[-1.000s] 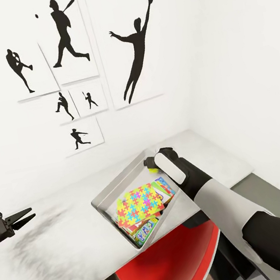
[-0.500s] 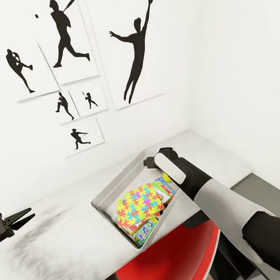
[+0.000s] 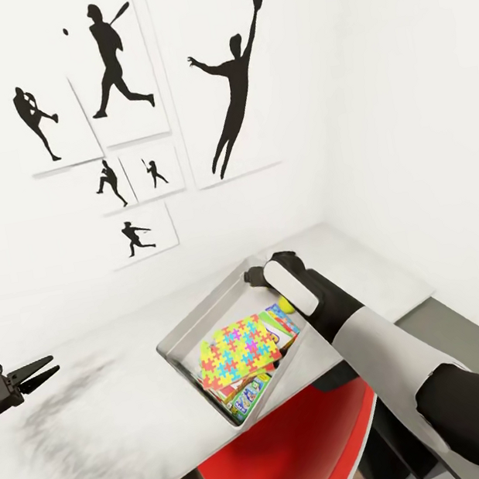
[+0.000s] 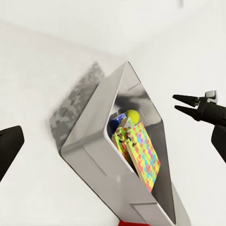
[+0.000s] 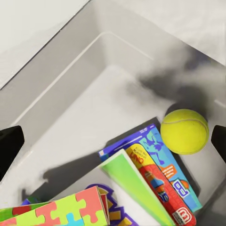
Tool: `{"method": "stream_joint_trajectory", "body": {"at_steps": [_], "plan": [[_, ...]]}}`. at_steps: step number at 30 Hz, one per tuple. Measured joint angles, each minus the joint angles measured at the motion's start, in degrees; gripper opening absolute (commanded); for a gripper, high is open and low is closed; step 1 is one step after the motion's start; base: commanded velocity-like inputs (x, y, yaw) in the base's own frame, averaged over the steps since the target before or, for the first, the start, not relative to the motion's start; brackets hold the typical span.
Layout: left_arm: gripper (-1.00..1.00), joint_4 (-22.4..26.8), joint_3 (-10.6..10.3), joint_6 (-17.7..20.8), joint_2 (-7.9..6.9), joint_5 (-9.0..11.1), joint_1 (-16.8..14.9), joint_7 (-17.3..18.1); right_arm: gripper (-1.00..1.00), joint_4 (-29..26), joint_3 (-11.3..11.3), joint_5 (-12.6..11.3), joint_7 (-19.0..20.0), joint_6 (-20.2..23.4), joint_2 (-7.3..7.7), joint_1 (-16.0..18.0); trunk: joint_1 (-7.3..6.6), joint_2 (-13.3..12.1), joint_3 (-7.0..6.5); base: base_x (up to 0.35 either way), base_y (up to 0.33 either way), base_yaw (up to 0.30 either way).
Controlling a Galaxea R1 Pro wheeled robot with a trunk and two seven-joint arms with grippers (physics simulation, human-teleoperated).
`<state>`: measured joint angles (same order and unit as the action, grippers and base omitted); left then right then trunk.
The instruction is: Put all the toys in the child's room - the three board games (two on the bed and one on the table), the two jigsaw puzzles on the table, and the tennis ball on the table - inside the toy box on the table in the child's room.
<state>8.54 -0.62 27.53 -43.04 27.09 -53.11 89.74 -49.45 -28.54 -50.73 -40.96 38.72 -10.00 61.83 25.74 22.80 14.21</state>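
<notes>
White walls hung with black sports prints (image 3: pixel 114 65) back the pale table (image 3: pixel 106 420), where the grey toy box (image 3: pixel 179 333) already holds game boxes (image 5: pixel 162 176), a jigsaw puzzle (image 3: pixel 235 350) on top and the tennis ball (image 5: pixel 184 131) lying loose in its far corner. Right tool (image 5: pixel 113 141) hovers open and empty over the ball; left tool (image 3: pixel 35 373) waits well aside, wide open, so the job looks about finished, though I cannot count every toy.

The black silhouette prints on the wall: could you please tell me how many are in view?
6. Pitcher print far left, batter beside it, the tall leaping catcher on the right, two small ones below, one lowest. More may lie outside the frame.
</notes>
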Motion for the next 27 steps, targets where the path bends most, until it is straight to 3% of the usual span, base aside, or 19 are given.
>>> {"method": "stream_joint_trajectory", "body": {"at_steps": [4,9,11,14,16,18,19,20,22,23,25,27], "plan": [[1.00,0.0,0.0,0.0,-0.01,0.0,0.0,0.0,1.00,-6.2,0.5,-0.4,-0.1,0.3,0.00,-1.1,0.00,0.0,-0.35,0.000,0.000,0.000],[1.00,0.0,0.0,0.0,-0.04,0.0,0.0,0.0,1.00,-18.5,4.7,-0.9,-0.1,3.2,0.00,-5.0,0.00,0.0,-0.80,0.000,0.000,0.000],[1.00,0.0,0.0,0.0,-0.08,0.0,0.0,0.0,1.00,-25.8,7.6,-2.6,0.5,5.4,1.86,-8.5,0.00,0.0,-0.98,0.000,0.000,0.000],[1.00,0.0,0.0,0.0,-0.10,0.0,0.0,0.0,1.00,-34.9,13.2,-7.6,2.7,8.5,4.91,-14.2,0.00,0.0,-1.25,0.000,0.000,0.000],[1.00,0.0,0.0,0.0,-0.11,0.0,0.0,0.0,1.00,-39.4,19.0,-12.0,6.0,11.1,7.64,-19.4,0.00,0.0,-1.43,0.000,0.000,0.000],[1.00,-0.1,0.0,0.0,-0.11,0.1,0.0,0.0,1.00,-41.4,25.5,-16.3,12.3,13.0,10.17,-24.7,0.00,0.0,-1.61,0.000,0.000,0.000],[1.00,-0.1,0.0,0.0,-0.12,0.0,0.0,0.0,1.00,-41.6,27.1,-17.4,14.6,13.3,10.73,-26.2,0.00,0.0,-1.70,0.000,0.000,0.000],[1.00,-0.1,0.0,0.0,-0.19,0.1,0.0,0.0,1.00,-42.0,29.9,-18.6,19.4,13.6,11.79,-28.7,0.00,0.0,-1.79,0.000,0.000,0.000],[1.00,-0.1,0.0,0.0,-0.32,0.1,0.0,0.0,1.00,-42.4,35.7,-20.0,31.5,13.9,13.99,-34.6,0.00,0.0,-1.97,0.000,0.000,0.000],[1.00,-0.1,0.0,0.0,-0.34,0.0,0.0,0.0,1.00,-42.5,37.1,-20.4,34.7,13.9,14.53,-36.1,0.00,0.0,-2.07,-0.006,0.000,0.000],[1.00,-0.1,0.0,0.0,-0.42,0.0,0.0,0.0,1.00,-42.7,41.5,-21.8,45.6,13.8,16.24,-41.5,0.00,0.0,-2.25,-0.055,0.038,0.000],[1.00,-0.1,0.0,0.0,-0.44,0.0,0.0,0.0,1.00,-42.6,44.6,-21.7,55.9,13.5,17.03,-46.2,0.01,0.0,-2.43,-0.126,0.124,-0.002]]}}
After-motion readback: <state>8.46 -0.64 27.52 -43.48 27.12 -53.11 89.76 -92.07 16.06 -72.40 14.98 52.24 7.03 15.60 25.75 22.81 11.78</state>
